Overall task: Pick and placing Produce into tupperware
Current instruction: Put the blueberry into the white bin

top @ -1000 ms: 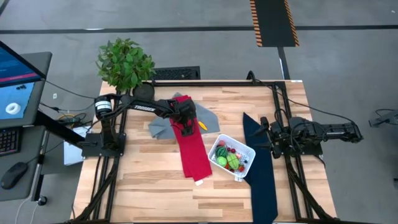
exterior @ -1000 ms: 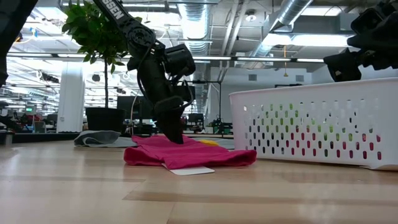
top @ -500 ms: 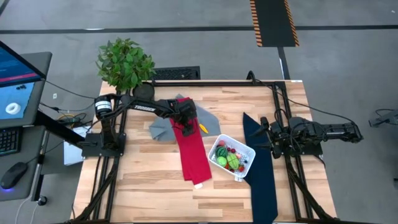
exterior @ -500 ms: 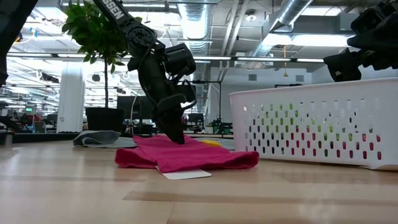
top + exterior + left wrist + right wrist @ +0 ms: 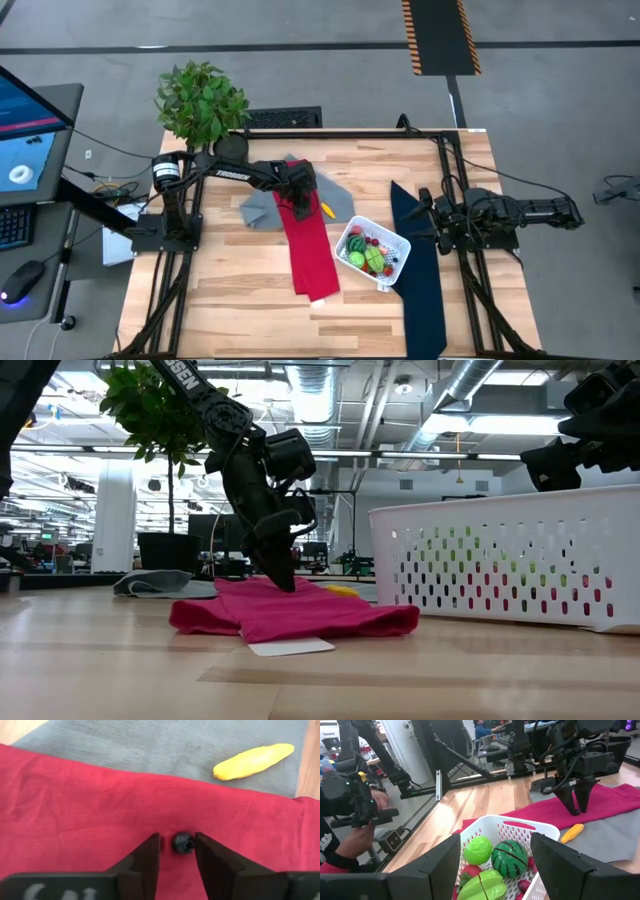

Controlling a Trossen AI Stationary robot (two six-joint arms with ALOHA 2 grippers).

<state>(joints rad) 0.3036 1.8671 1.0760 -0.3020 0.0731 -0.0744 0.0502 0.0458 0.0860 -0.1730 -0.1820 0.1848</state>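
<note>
Closing on a small dark berry (image 5: 183,843), left gripper (image 5: 177,851) sits on the red cloth (image 5: 75,815) w/ jaws narrowed since a sec ago, not clearly clamped yet.

High view: left gripper (image 5: 299,190) at cloth's far end; white tub (image 5: 397,262) w/ produce just beside cloth.

Low view: cloth (image 5: 290,615) has bunched and shifted.

Right wrist: right gripper (image 5: 495,865) part open, empty, beside tub; yellow piece (image 5: 571,833) on grey cloth (image 5: 615,832), not yet binned.
</note>
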